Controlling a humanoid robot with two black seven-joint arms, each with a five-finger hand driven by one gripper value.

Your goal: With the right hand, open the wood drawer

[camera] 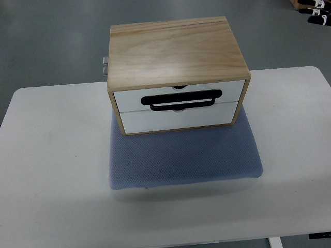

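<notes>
Fingers: can't tell. Wood drawer box [178, 72] sits on the far part of a blue pad [183, 157], on a white table [51, 181]. Two white drawer fronts, both flush. Black handle [181, 99] lies across the seam between top drawer [176, 93] and bottom drawer [176, 118].

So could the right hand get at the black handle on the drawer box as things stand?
Probably yes. The black handle faces the robot's side on the wooden drawer box, with only the blue mat in front. Can't tell about the fingers, though.
</notes>
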